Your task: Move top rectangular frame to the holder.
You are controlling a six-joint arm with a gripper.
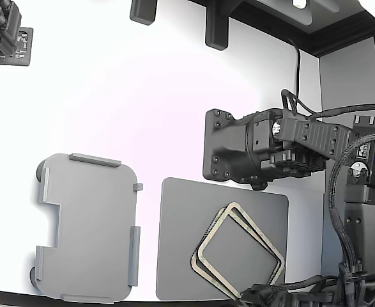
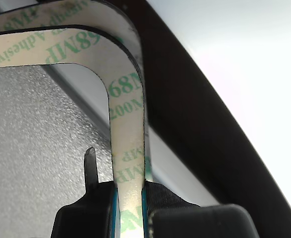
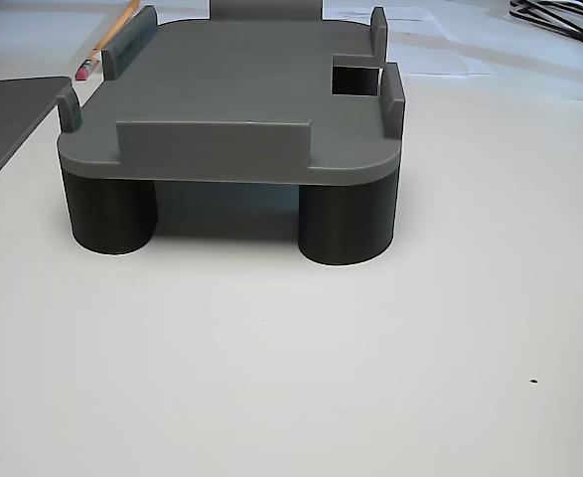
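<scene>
Claw (image 2: pixel 130 208) is clamped on one side of the top rectangular frame (image 2: pixel 128 148). Both stacked frames lie on the dark mat (image 1: pixel 181 243). Holder (image 1: pixel 88 227) sits apart at the exterior view's left.

White table (image 1: pixel 142 96) w/ dark edge, brightly lit; grey wall (image 1: pixel 350 80) behind, prob. a partition.

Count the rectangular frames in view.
2: the top rectangular frame lies on the lower frame, both stacked and offset on the dark mat. More beneath cannot be ruled out.
</scene>
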